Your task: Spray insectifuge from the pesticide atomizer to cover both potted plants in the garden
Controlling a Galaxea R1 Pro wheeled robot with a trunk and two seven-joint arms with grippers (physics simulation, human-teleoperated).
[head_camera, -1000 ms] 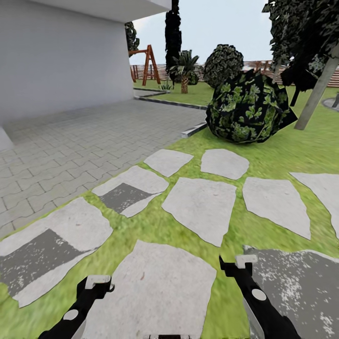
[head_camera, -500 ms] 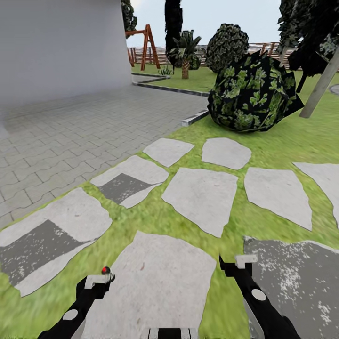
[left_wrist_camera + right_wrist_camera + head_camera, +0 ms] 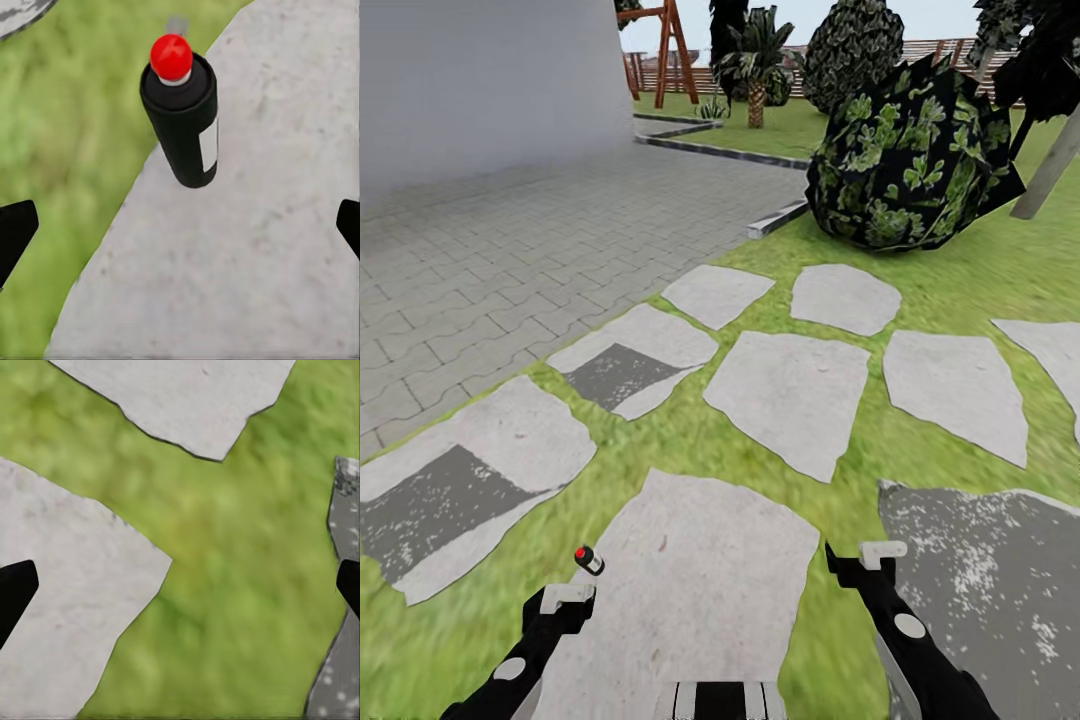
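Standing upright on a stepping stone, the pesticide atomizer sits just ahead of the wide-open, empty left gripper, the nearer one.

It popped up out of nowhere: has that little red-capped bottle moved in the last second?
No. The bottle stays at the left edge of the same big stepping stone; the camera shifted and brought it into view.

Both black arms reach forward, low and side by side. The left gripper is spread wide, its fingers far apart with nothing between them touching. The right gripper is spread wide too, and it holds nothing.
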